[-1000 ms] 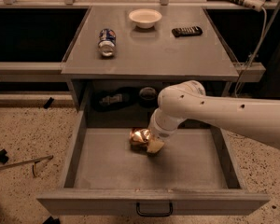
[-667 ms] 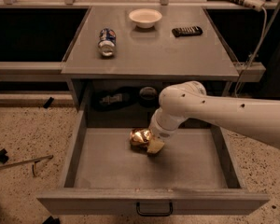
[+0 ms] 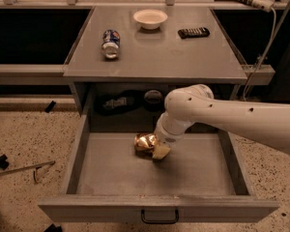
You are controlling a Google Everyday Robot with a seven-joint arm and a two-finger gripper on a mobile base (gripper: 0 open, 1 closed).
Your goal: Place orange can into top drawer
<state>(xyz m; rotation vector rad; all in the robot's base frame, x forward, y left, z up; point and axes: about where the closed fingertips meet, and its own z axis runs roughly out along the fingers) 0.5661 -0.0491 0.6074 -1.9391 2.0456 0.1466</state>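
Observation:
The top drawer is pulled wide open below the grey cabinet top, its black handle at the front. The dented golden-orange can lies on the drawer floor near the back centre. My gripper reaches down into the drawer from the right on a white arm. One pale fingertip shows at the can's right side, touching it. The wrist hides the rest of the gripper.
On the cabinet top lie a blue, red and white can, a white bowl and a black remote. Dark objects sit in the shadowed recess behind the drawer. Speckled floor lies to the left, with loose tools on it.

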